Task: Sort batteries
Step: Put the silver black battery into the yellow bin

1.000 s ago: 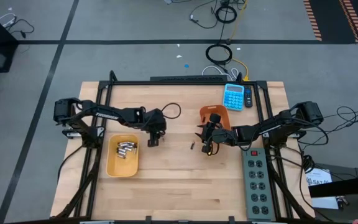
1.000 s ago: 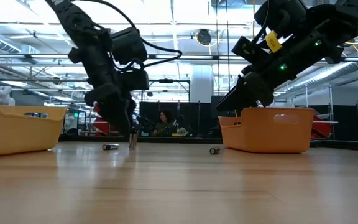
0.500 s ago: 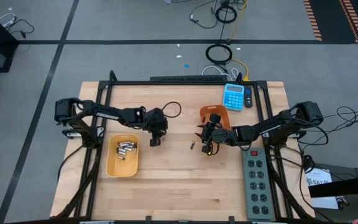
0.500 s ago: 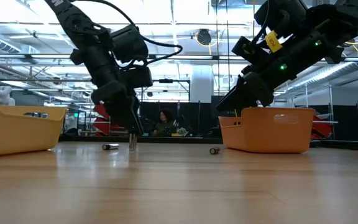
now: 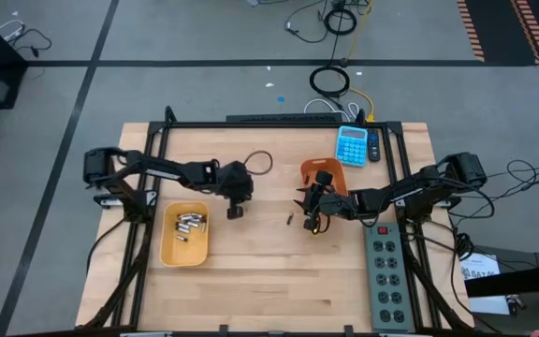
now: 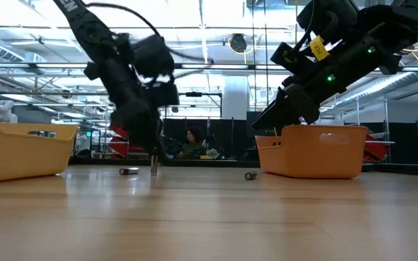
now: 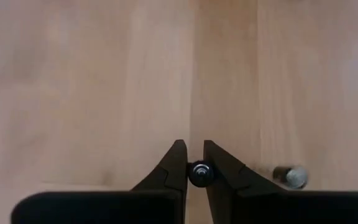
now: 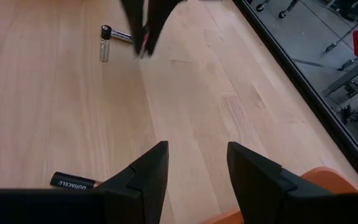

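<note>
My left gripper (image 5: 234,212) is shut beside a small silvery battery (image 6: 154,167) that stands upright on the table's middle left. A second battery (image 6: 128,171) lies just beside it, seen too in the left wrist view (image 7: 289,176). My right gripper (image 5: 313,223) hangs open above the table in front of the orange bin (image 5: 324,175), holding nothing. A dark battery (image 5: 289,221) lies on the wood to its left, seen in the right wrist view (image 8: 73,181). The yellow bin (image 5: 183,245) holds several silvery batteries (image 5: 187,225). My left gripper has its two fingertips beside the upright battery, coming from above and pointing down along it. The battery stands upright beside the fingers, its lower end (image 6: 154,174) at the table top.
A blue calculator (image 5: 352,145) sits at the far edge behind the orange bin. A grey power strip (image 5: 388,271) lies along the right side. A black cable loop (image 5: 261,166) lies behind my left gripper. Bare wood stretches across the near half.
My left gripper has shut its fingers beside the upright battery, which stays standing in the same spot. My right gripper has kept still.
</note>
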Robot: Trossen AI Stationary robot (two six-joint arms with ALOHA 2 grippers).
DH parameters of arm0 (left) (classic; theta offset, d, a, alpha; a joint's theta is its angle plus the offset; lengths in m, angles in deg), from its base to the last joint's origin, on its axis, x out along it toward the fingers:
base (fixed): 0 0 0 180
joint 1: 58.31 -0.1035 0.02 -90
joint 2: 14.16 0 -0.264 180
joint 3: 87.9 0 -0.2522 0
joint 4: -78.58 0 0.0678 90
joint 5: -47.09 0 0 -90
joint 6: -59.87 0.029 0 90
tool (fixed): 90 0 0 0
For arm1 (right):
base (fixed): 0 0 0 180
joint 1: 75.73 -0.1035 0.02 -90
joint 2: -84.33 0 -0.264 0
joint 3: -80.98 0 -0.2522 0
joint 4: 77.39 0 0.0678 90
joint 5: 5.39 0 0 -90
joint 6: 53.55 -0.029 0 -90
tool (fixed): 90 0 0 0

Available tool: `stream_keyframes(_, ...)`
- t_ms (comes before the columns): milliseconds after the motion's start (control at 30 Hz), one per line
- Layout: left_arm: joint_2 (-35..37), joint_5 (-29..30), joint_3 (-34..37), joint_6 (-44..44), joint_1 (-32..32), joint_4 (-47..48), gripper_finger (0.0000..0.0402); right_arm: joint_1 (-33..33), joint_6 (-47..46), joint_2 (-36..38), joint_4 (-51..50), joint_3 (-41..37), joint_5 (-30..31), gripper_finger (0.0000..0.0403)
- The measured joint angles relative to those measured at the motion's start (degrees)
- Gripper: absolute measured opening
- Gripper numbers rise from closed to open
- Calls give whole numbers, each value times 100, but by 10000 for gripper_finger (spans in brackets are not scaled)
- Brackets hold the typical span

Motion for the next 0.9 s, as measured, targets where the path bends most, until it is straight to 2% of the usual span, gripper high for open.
stream_keyframes(133,761,24,-13,-116,-102,138,34,-1,0,0,0,0,1,155)
stream_keyframes(300,2037,-57,-17,-758,-148,1202,34,0,-27,0,0,0,0,155)
stream_keyframes(467,2965,-1243,-17,-2192,-19,2651,34,0,-27,0,20,0,2,155)
stream_keyframes(533,3173,-1475,-17,-2700,195,3229,34,-2,-52,0,22,1,2,155)
stream_keyframes(600,3295,-1444,-17,-3000,462,3848,35,-2,-84,0,19,1,1,155)
stream_keyframes(700,3285,-1029,-13,-3330,825,4588,52,-1,-84,0,15,0,0,155)
stream_keyframes(800,3168,-536,-11,-3640,1034,4780,74,-2,-84,0,13,0,0,155)
stream_keyframes(900,3071,-338,-11,-3919,1115,4737,92,-2,-82,0,13,0,-14,155)
